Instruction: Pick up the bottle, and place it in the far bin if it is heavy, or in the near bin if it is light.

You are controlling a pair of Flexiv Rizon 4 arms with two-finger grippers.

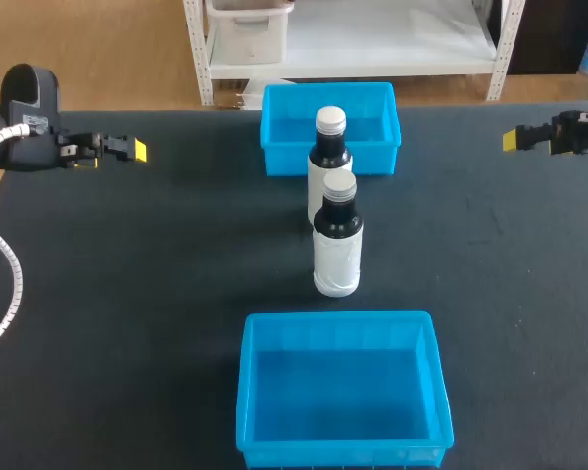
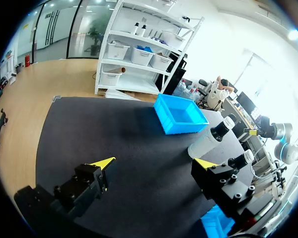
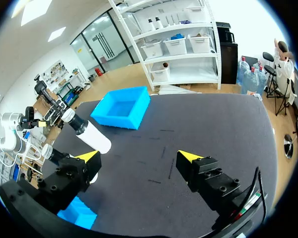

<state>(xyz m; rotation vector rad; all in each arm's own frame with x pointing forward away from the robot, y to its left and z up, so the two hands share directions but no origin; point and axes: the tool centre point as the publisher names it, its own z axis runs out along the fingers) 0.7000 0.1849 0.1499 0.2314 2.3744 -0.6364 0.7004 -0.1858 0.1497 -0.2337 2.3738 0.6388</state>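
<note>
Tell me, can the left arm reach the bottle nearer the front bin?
Probably yes. The left arm has its jaws open, and only bare table lies between them and that bottle; the other bottle stands behind it.

Bright, even light from overhead falls on the dark table. The nearer bottle throws only a faint, soft shadow toward nine o'clock. The near bin shows a mild sheen inside.

Table: one, large. I log its top as matt black, with a straight far edge and squared corners. Surface marks: a few short, faint scuffs. Light: I read it as bright and even, with soft shadows on the top.
</note>
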